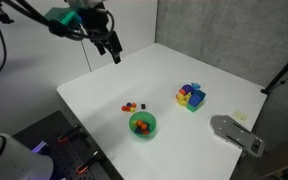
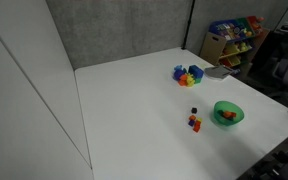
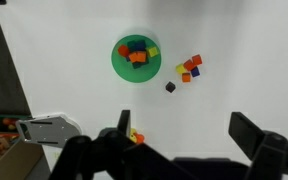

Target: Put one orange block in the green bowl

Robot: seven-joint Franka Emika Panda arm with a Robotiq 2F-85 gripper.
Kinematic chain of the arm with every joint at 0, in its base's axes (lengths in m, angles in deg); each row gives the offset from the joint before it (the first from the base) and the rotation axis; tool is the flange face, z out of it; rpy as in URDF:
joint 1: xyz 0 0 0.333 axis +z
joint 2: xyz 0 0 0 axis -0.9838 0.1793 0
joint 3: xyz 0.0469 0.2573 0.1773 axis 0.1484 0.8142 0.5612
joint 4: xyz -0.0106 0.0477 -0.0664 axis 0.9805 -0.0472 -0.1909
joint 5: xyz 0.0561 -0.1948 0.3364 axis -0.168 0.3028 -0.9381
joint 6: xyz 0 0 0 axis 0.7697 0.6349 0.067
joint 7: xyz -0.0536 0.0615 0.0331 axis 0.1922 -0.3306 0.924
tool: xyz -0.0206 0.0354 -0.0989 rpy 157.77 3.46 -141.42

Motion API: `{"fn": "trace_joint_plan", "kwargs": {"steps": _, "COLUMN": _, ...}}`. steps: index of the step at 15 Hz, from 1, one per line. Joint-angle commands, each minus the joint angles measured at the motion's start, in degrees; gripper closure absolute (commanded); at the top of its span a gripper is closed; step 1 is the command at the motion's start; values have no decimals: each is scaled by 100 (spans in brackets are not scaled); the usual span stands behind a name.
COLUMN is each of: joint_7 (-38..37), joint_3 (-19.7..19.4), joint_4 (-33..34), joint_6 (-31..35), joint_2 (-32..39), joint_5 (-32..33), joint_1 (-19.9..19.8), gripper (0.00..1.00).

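The green bowl (image 3: 134,56) sits on the white table and holds several coloured pieces, one of them orange. It shows in both exterior views (image 1: 143,125) (image 2: 228,113). Beside it lies a small cluster of tiny cubes with an orange block (image 3: 186,77), a red cube (image 3: 196,60) and, a little apart, a dark cube (image 3: 170,87). The cluster also shows in both exterior views (image 1: 131,106) (image 2: 194,122). My gripper (image 3: 184,130) is open and empty, high above the table and away from the bowl in an exterior view (image 1: 112,47).
A heap of blue, yellow and purple pieces stands past the bowl. A grey flat object (image 1: 234,133) (image 3: 44,128) lies near the table's edge. A shelf of toys (image 2: 232,35) stands off the table.
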Motion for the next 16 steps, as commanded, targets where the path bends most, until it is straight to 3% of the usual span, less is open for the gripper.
{"fn": "trace_joint_plan", "kwargs": {"steps": 1, "joint_7": -83, "joint_3": 29, "joint_4": 46, "joint_6": 354, "joint_2": 601, "joint_5": -377, "joint_1": 175, "gripper": 0}}
{"fn": "trace_joint_plan", "kwargs": {"steps": 16, "joint_7": 10, "joint_3": 252, "joint_4": 263, "joint_6": 2416, "joint_2": 3589, "joint_5": -1226, "joint_1": 519, "gripper": 0}}
